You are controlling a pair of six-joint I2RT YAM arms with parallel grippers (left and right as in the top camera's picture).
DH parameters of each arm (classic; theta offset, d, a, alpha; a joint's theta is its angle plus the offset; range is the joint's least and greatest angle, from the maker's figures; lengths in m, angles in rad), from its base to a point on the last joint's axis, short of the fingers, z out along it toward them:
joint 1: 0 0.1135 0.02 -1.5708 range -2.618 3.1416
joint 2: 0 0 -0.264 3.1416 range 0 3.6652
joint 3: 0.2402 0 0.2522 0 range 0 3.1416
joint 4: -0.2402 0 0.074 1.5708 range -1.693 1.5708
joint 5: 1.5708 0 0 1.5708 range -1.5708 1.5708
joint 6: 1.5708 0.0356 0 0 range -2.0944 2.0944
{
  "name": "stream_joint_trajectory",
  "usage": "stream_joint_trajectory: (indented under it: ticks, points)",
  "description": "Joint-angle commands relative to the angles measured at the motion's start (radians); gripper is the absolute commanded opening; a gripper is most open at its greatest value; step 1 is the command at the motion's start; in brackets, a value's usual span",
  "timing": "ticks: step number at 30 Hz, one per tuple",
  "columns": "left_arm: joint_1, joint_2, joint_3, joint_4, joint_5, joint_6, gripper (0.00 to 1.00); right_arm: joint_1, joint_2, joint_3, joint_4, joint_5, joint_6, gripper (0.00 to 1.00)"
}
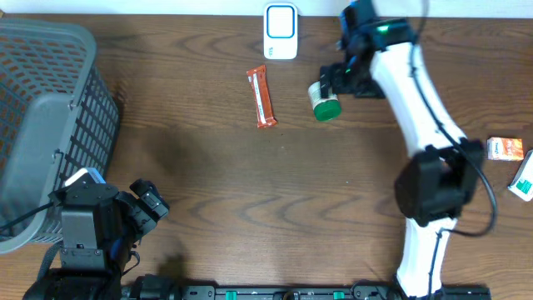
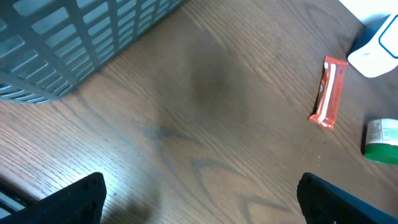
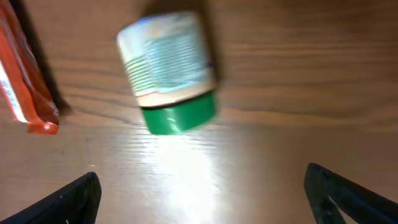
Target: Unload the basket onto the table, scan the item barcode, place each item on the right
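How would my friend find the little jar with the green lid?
Start at the white scanner at the far edge of the table. Just right of the orange snack bar lies a small jar on its side. It alone has a green lid.

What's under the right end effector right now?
A green-capped bottle lies on its side on the wooden table, free of the open right end effector. Its underside is hidden; the label is too blurred to show a barcode.

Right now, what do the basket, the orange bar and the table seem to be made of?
Basket: grey moulded plastic, matte, by its slotted lattice walls. Bar: likely glossy foil or plastic film, crimped ends. Table: wood or wood-look laminate, visible grain with slight sheen.
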Motion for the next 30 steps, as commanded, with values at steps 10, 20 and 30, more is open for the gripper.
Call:
stream_joint_trajectory:
  ticks: [10,20,30]
  points:
    - [0.004,-0.001,0.013,-0.004,-0.013,0.010,0.98,0.114,0.160,-0.016,0.195,0.063,0.026,0.99]
    - [0.004,-0.001,0.013,-0.004,-0.013,0.010,0.98,0.093,0.160,-0.008,0.227,0.084,0.045,0.99]
    - [0.004,-0.001,0.013,-0.004,-0.013,0.010,0.98,0.092,0.159,0.034,0.230,0.085,-0.040,0.99]
